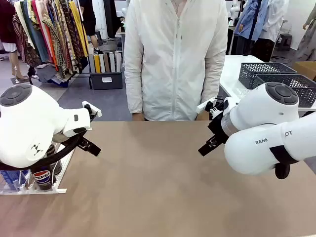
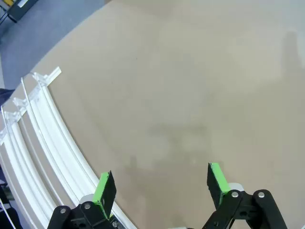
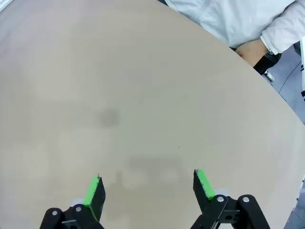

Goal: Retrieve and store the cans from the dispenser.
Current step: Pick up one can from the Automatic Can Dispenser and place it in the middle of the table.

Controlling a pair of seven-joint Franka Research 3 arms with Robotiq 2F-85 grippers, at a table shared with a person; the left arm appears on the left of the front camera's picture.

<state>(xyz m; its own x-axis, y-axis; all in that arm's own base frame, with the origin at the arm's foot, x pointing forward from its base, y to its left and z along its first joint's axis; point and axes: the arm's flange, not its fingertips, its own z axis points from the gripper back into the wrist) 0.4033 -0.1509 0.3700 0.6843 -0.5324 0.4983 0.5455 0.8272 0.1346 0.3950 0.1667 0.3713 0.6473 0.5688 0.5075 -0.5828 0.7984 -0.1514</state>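
The left gripper (image 2: 161,181) is being held wide apart and empty over the matte tan table (image 2: 190,71), and the right gripper (image 3: 148,187) likewise. Just beside the left one, the dispenser (image 2: 45,138) is being shown as thin white plastic rails with clear front stops. In the front view its cans (image 1: 43,179), one Pepsi-marked, are being partly hidden by the left arm.

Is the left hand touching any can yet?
Apart. In the left wrist view the left hand is open over bare table; the front view shows the cans back in the rack, clear of it.
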